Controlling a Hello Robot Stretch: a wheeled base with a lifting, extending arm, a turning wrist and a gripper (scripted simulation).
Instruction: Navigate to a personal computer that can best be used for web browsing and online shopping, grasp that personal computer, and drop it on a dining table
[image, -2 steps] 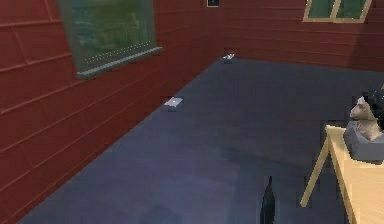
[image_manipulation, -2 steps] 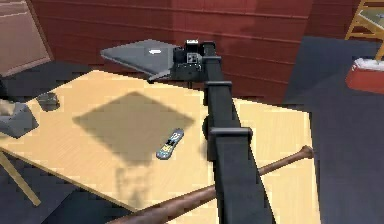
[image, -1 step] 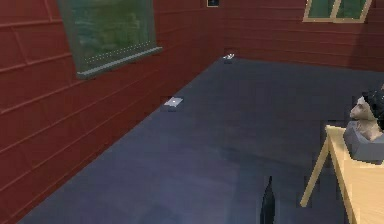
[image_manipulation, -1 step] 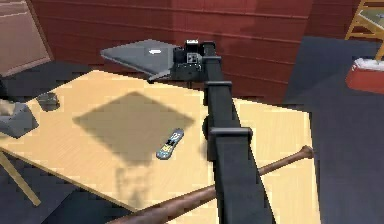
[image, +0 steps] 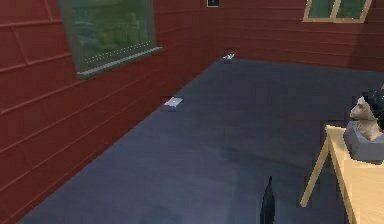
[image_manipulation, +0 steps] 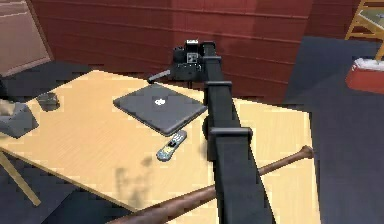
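Note:
A closed grey laptop (image_manipulation: 155, 105) lies flat on a light wooden table (image_manipulation: 85, 145) in the arm side view. The dark arm bar rises from the bottom edge over the table's right part. Its gripper (image_manipulation: 168, 70) shows at the table's far edge, just beyond the laptop's far corner. I cannot tell whether it holds anything, since the table and laptop lie right at it. The same table (image: 345, 175) shows at the forward view's right edge.
On the table lie a remote (image_manipulation: 172, 146), a wooden baseball bat (image_manipulation: 275, 168), a small dark thing (image_manipulation: 47, 99) and a bust (image: 365, 120). Red plank walls (image: 40, 110) enclose blue-grey floor (image: 200, 140) holding two small flat things (image: 175, 102). A red box (image_manipulation: 368, 75) sits at the right.

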